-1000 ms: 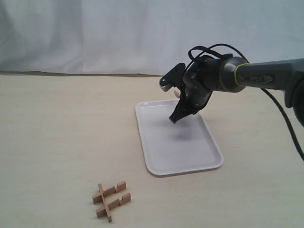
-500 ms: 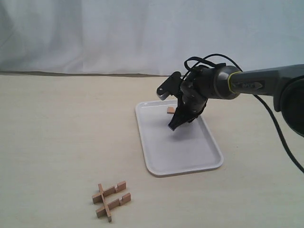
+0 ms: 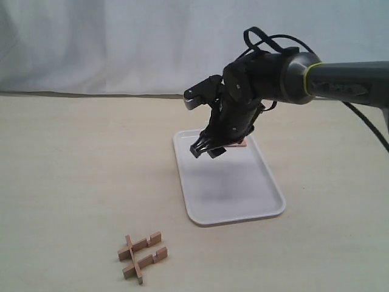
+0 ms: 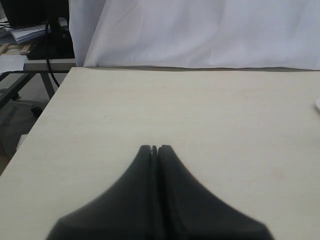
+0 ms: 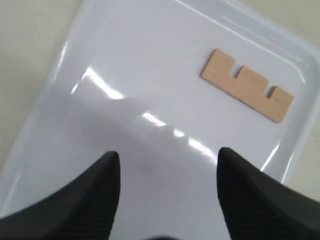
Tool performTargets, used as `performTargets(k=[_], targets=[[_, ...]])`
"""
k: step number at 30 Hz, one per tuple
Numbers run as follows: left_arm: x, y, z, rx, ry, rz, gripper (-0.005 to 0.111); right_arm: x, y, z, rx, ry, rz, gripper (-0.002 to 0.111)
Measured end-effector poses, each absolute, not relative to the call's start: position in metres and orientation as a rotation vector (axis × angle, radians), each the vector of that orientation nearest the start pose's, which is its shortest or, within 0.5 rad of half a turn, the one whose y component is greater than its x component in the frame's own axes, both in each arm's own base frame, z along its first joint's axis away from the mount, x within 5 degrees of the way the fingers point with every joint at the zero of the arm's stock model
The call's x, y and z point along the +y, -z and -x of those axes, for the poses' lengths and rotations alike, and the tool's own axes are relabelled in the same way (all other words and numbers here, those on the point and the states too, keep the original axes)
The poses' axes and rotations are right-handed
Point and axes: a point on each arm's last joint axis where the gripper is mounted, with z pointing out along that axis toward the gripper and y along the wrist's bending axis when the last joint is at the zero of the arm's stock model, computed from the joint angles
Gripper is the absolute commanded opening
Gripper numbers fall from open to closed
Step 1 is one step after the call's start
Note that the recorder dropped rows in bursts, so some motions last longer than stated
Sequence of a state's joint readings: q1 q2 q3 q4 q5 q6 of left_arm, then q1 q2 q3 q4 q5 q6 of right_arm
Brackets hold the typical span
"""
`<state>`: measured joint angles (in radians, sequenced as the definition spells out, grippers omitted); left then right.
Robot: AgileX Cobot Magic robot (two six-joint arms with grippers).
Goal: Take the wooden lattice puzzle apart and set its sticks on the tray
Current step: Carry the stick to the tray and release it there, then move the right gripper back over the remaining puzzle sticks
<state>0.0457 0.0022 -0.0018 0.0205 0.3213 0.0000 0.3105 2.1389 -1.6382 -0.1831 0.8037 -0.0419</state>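
Three light-brown sticks still interlocked, the rest of the lattice puzzle, lie on the table near the front left. One loose notched stick lies flat on the white tray near its far end; in the exterior view that stick peeks out behind the arm. My right gripper hangs open above the tray's far half with nothing between its fingers. My left gripper is shut and empty over bare table, and it does not show in the exterior view.
A white cloth backdrop closes off the far side of the table. In the left wrist view the table's edge drops off to a desk frame and clutter. Cables trail from the right arm.
The right gripper has swung left and risen a little above the tray's far end. The loose stick now lies on the tray behind it. The remaining puzzle has not moved.
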Motion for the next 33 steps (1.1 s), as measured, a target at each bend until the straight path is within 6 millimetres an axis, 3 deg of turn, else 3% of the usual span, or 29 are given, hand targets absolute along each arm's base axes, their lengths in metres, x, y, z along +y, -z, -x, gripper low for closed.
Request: performTargets(k=[3, 5, 8, 10, 12, 24, 33], targets=[[0.003, -0.185, -0.054, 1.805, -0.052, 0.028, 0.0, 0.141, -0.181, -0.424, 2.762, 0.064, 0.618, 0.054], [0.003, -0.185, -0.054, 1.805, -0.052, 0.028, 0.0, 0.165, -0.182, -0.411, 2.793, 0.023, 0.685, 0.054], [0.003, -0.185, -0.054, 1.805, -0.052, 0.028, 0.0, 0.222, -0.182, -0.381, 2.766, -0.025, 0.879, 0.054], [0.003, -0.185, -0.054, 1.805, -0.052, 0.028, 0.0, 0.245, -0.182, -0.365, 2.752, -0.039, 0.966, 0.054], [0.003, -0.185, -0.054, 1.805, -0.052, 0.028, 0.0, 0.251, -0.184, -0.356, 2.756, -0.044, 0.985, 0.054], [0.003, -0.185, -0.054, 1.805, -0.052, 0.028, 0.0, 0.234, -0.199, -0.316, 2.798, -0.073, 0.866, 0.054], [0.003, -0.185, -0.054, 1.805, -0.052, 0.028, 0.0, 0.273, -0.196, -0.257, 2.762, -0.136, 0.997, 0.054]])
